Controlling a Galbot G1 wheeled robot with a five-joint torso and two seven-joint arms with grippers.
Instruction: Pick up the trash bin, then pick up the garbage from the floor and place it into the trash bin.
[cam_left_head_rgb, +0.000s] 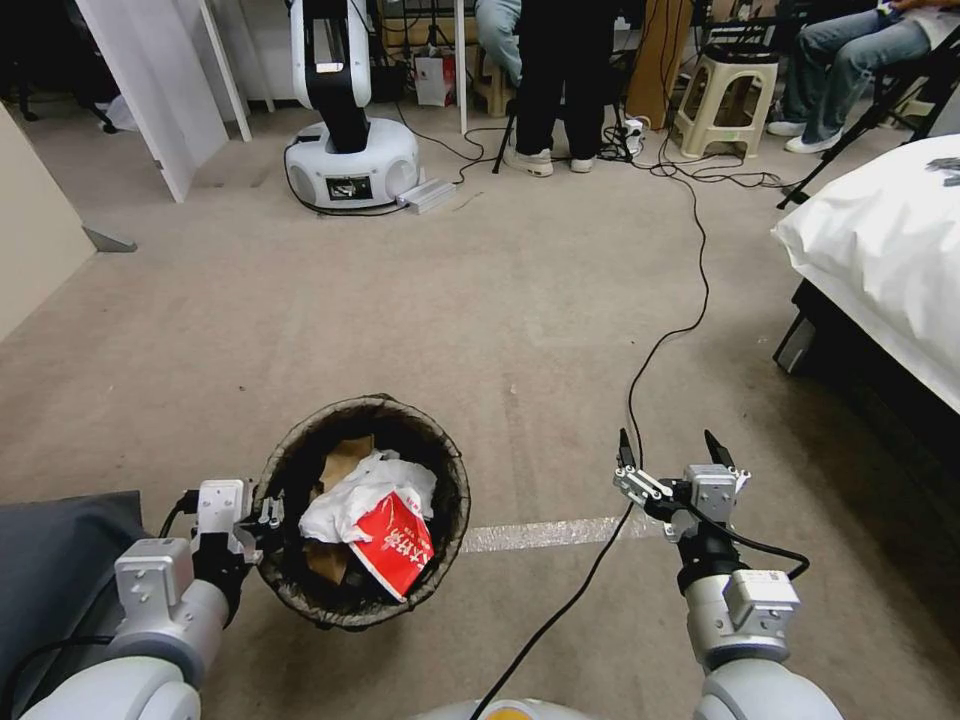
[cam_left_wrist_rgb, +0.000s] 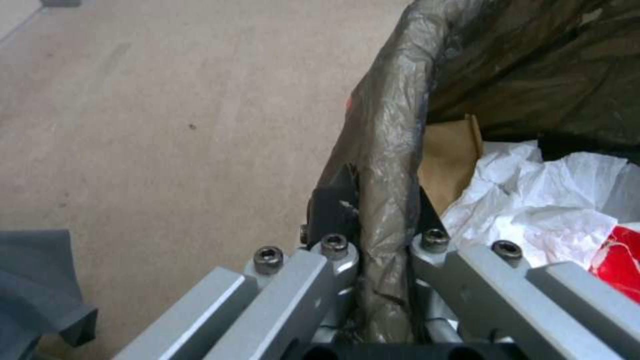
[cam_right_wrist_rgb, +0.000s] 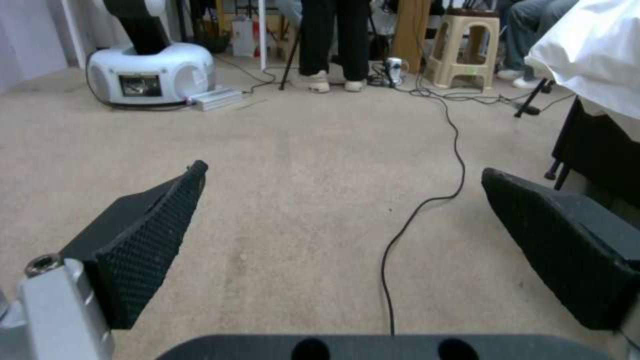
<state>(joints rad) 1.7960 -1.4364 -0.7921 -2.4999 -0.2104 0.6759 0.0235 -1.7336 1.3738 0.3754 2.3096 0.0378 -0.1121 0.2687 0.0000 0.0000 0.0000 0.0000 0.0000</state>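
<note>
Carpeted floor; left end effector (cam_left_wrist_rgb: 380, 235) pinches the trash bin (cam_left_head_rgb: 300, 590) rim (light, bag slippery); right end effector (cam_left_head_rgb: 672, 450) gapes empty.

Round bin's dark brown-black bag liner (cam_left_head_rgb: 300, 440); red-and-white crushed carton (cam_left_head_rgb: 395, 545); white crumpled tissue (cam_left_head_rgb: 355, 500); beige carpet floor (cam_left_head_rgb: 450, 290).

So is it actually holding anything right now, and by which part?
Yes: the left gripper pinches the trash bin by its bag-covered rim. The right gripper is open, holding nothing.
</note>
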